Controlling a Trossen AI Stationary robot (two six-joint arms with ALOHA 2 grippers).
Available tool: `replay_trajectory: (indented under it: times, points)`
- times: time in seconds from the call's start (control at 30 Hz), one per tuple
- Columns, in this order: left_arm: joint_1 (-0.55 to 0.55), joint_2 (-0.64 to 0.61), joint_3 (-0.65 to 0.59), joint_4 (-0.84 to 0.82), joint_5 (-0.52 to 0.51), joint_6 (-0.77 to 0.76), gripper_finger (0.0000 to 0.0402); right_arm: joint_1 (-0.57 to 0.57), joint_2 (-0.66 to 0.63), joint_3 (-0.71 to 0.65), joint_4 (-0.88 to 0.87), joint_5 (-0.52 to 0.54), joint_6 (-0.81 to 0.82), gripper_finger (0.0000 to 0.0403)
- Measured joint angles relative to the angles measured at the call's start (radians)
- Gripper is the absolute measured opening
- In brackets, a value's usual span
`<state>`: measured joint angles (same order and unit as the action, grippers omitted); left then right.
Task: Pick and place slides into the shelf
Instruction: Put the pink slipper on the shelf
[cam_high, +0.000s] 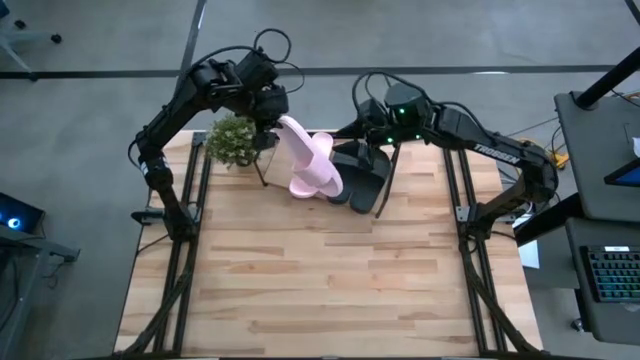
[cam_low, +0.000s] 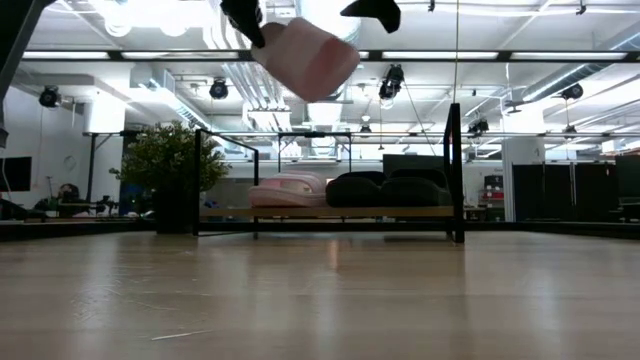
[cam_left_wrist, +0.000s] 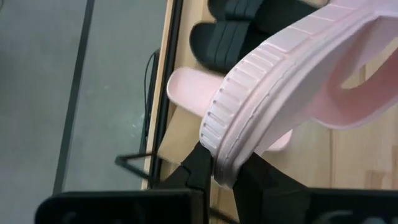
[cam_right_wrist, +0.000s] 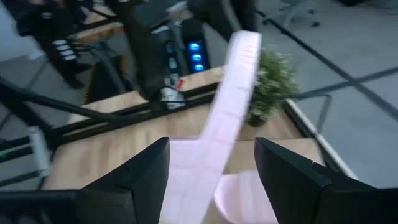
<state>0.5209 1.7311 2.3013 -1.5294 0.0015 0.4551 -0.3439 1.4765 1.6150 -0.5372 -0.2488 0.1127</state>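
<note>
A pale pink slide (cam_high: 305, 150) hangs in the air over the shelf (cam_low: 330, 212) at the table's far edge, with my left gripper (cam_left_wrist: 221, 169) shut on its end. My right gripper (cam_right_wrist: 211, 144) is open, just right of that slide; its fingers stand on either side of the slide's lower part without plainly touching it. On the shelf board a second pink slide (cam_low: 290, 188) and two black slides (cam_low: 385, 190) rest on their soles, side by side. My left gripper pinches the sole's ribbed end (cam_left_wrist: 219, 146), the end away from the strap, between its two fingers. The fingers come slanting down from the table's far left. The slide is lifted clear above the shelf and juts out beyond the fingers, strap end lowest.
A small potted plant (cam_high: 232, 140) stands on the table just left of the shelf, below my left arm. The wooden tabletop (cam_high: 330, 280) stretches from the shelf toward the near edge. Black frame rails (cam_high: 185, 250) run along both table sides.
</note>
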Motion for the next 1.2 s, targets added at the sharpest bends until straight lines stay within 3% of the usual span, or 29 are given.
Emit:
replay_trajectory:
  times: [0.13,0.47,0.8,1.2]
  points:
    - [-0.038,0.016,0.0,0.037,-0.019,-0.008,0.0019,-0.002,0.0,-0.004,-0.007,0.045,-0.007,0.0224]
    - [-0.117,0.068,0.002,0.135,-0.064,-0.023,0.0019,0.0,0.029,-0.005,-0.037,0.035,-0.002,0.0224]
    - [-0.125,0.094,0.0,0.134,-0.129,-0.029,0.0018,0.002,0.077,-0.003,-0.056,-0.006,-0.002,0.0224]
    - [-0.13,0.1,-0.002,0.12,-0.154,-0.031,0.0017,-0.012,0.123,-0.003,-0.055,0.026,-0.02,0.0224]
